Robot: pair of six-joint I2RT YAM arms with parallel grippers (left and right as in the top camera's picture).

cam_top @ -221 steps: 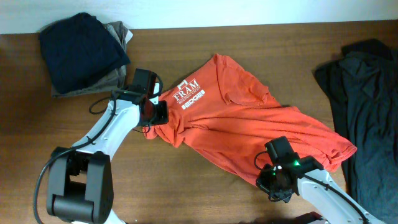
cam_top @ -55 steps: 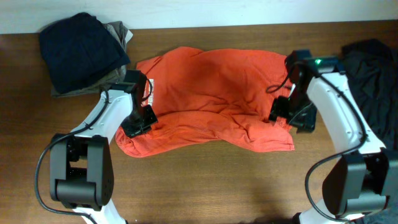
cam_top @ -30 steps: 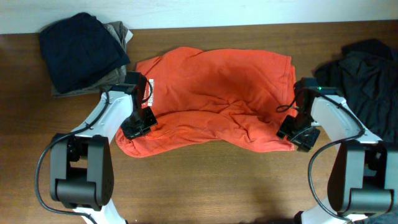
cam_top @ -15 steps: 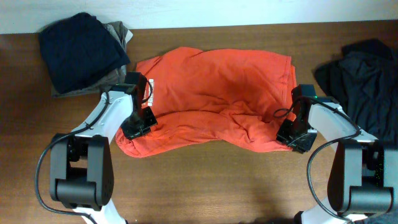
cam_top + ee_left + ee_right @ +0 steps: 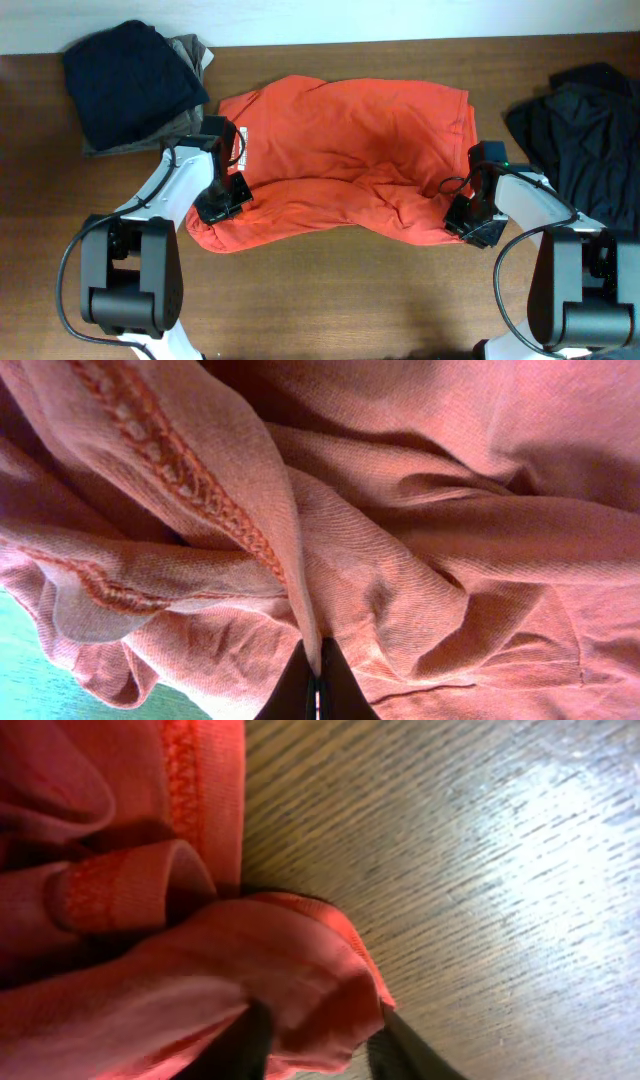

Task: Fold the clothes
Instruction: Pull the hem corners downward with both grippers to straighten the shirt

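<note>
1. Fingers on the left arm (image 5: 305,698) are pressed together with a fold of the shirt (image 5: 350,150) pinched between them, at its near left corner.
2. The right fingers (image 5: 405,1050) stand narrow around a bunched hem at the near right corner. Cloth fills the gap between them, but it is hard to tell how firm that hold is.
3. The shirt lies crosswise in the middle of the counter (image 5: 330,300). Its far half is fairly smooth, its near edge is rumpled in thick creases, and a little white print shows beside the left gripper.
4. Progress looks early. The shirt is spread out and both near corners are taken, but no clean fold is visible.
5. Probably left to do: carry the near edge over the far one, smooth the creases, tuck in the sleeves, and fold again into a compact stack.
6. The counter is dark brown wood grain, and it shows a glossy sheen in the right wrist view.
7. A folded navy and tan pile (image 5: 135,85) sits at the far left corner, apart from the shirt.
8. A loose dark heap (image 5: 580,130) lies at the right edge, near the right arm.
9. A pale wall strip (image 5: 400,20) runs behind the counter. Nothing more of the room is visible.
</note>
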